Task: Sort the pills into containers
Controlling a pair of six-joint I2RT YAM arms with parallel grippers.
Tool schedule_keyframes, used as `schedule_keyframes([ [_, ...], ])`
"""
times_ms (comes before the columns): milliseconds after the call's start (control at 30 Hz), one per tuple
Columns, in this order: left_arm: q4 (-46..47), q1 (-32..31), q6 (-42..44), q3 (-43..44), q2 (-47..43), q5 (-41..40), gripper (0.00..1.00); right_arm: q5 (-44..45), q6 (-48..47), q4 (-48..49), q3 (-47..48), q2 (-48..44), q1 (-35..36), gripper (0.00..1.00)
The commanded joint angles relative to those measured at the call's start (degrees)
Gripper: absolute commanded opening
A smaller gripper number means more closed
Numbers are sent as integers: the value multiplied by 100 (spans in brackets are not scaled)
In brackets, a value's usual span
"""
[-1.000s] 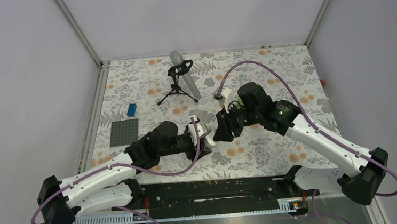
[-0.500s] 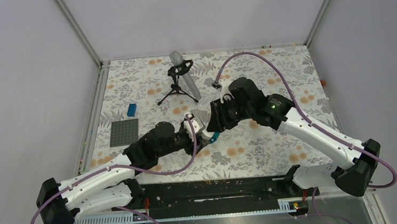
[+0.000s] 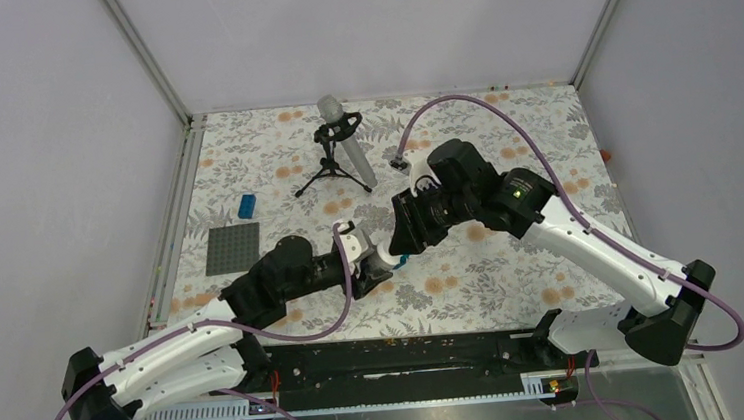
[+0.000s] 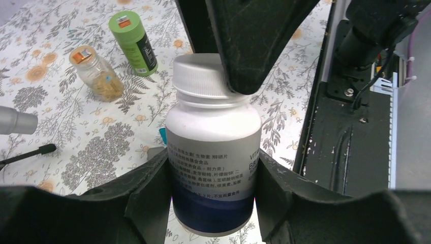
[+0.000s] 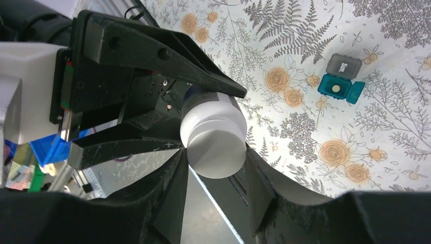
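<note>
Two arms are sharing one bottle [image 4: 213, 152] near the middle of the counter [image 3: 513, 269]. The left jaws are grasping its white, labelled body, a dark finger [image 4: 147, 193] pressing on each side (label text too small to read). The right jaws are coming at it from the cap end and are clenching the white cap [image 5: 213, 147], with one finger [image 5: 173, 188] on each flank in the right wrist view. In the left wrist view, one right finger [image 4: 249, 46] is covering part of the cap's rim. The bottle's base is clear of the counter.

A teal pill box [image 5: 341, 81] is lying on the floral counter below the bottle, its grey lid standing open and one pale pill [image 5: 336, 88] sitting in the exposed compartment. In the top view only a sliver of it [image 3: 402, 259] is showing beside the left jaws.

Beyond the bottle, in the left wrist view, a green bottle [image 4: 133, 43] and a glass jar [image 4: 96, 73] are standing upright and near each other (the jar holding yellowish contents).

Farther back a microphone [image 3: 343, 142] is resting on its tripod. A grey plate [image 3: 232, 248] and a blue block [image 3: 246, 206] are lying at the counter's left, the plate right next to the left arm.
</note>
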Motion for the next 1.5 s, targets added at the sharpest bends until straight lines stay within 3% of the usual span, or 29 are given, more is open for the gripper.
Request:
schedule_keyframes([
  [0, 1420, -56, 97, 215, -152, 677, 0, -931, -913, -373, 211, 110, 211, 41],
  [333, 1271, -57, 38, 543, 32, 1649, 0, -1710, -1771, 50, -316, -154, 215, 44],
  [700, 1134, -55, -39, 687, 188, 2274, 0, -1816, -2490, 447, -720, -535, 211, 45],
  [933, 1457, -56, -98, 595, 201, 1302, 0, -1176, -1544, 691, -637, -331, 209, 45],
  [1133, 1467, -55, 33, 570, 301, 1118, 0, -187, -74, 1045, -628, -216, 211, 50],
  [1300, 1436, -60, 47, 374, 292, 1013, 0, 477, 929, 1190, -498, -224, 212, 67],
  [1467, 1493, -55, -19, 170, 196, 891, 0, 1397, 1032, 957, -244, -209, 207, 82],
])
